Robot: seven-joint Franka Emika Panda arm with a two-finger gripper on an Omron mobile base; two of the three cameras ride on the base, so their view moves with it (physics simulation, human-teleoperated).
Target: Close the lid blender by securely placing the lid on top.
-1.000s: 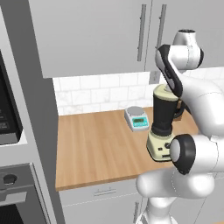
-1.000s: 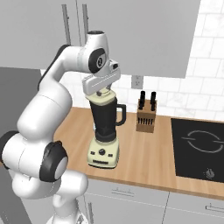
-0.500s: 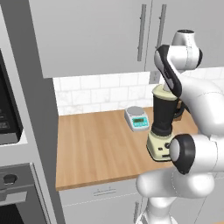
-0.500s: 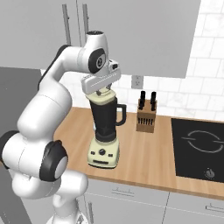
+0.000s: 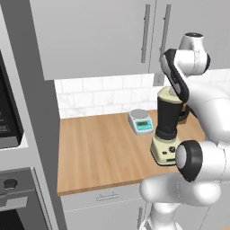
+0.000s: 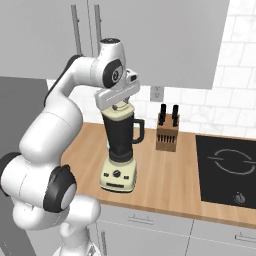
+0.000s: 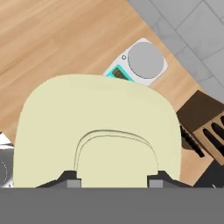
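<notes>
On top of the blender (image 6: 120,150) you can see the lid (image 7: 98,127), a pale cream disc resting at the rim of the dark jar; in the left base view its edge shows as a light cap (image 5: 168,95) just under the robot's hand. Your end effector (image 6: 120,107) sits directly above the jar, and in the hand view its two dark fingertips (image 7: 70,179) stand on either side of the raised knob at the lid's centre, pressed in on it, so it is pinching the lid by that knob. Whether the lid is fully seated on the rim or only touching it you probably cannot judge, though the joint is in view in both base views.

You will find the blender upright on the wooden desk (image 5: 99,152), its cream base with the black dial facing the front edge and the jar's handle pointing toward the knife block (image 6: 167,131). That block stands to the blender's right, close to the tiled wall, with dark handles sticking up. Beyond it a black cooktop (image 6: 230,167) is set into the desk surface. On the blender's other side, near the wall, sits a grey scale (image 5: 139,121) with a teal display; in the hand view the same scale (image 7: 140,61) shows past the lid's far edge. Grey cabinets (image 5: 99,36) hang above the desk.
</notes>
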